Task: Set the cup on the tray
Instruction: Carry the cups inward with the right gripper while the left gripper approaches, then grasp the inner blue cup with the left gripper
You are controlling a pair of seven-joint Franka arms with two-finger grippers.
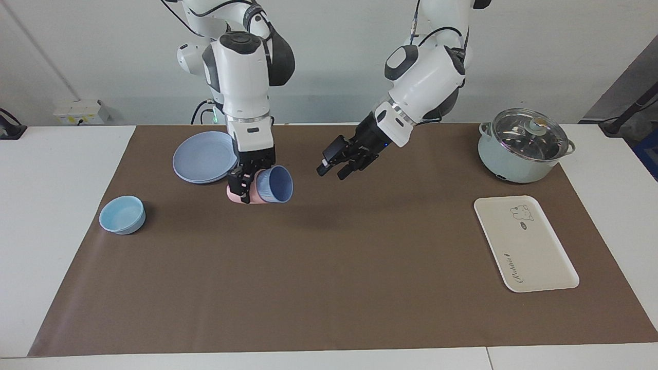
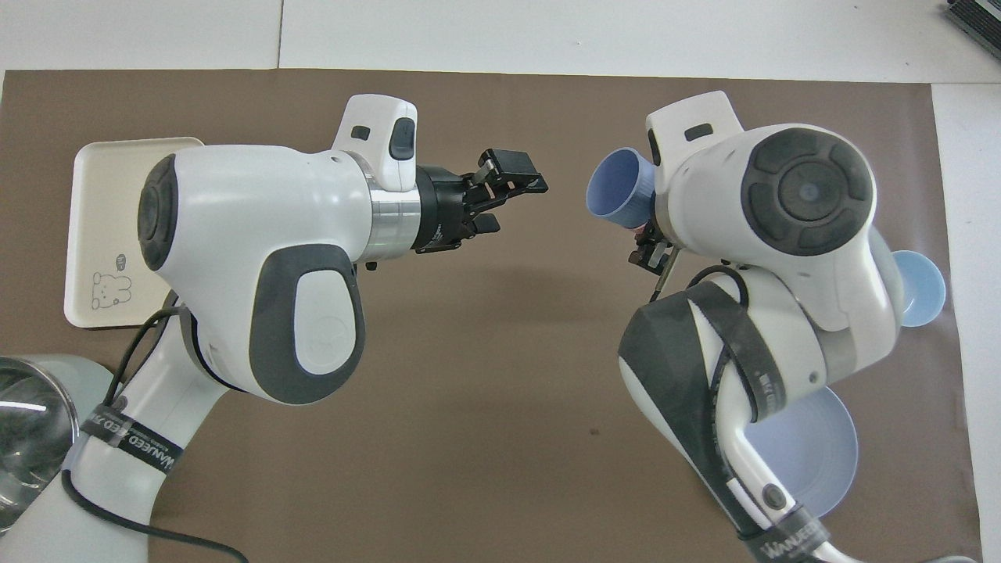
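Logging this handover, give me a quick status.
Right gripper shut on cup, midair. Left gripper facing it, not touching. Tray bare.
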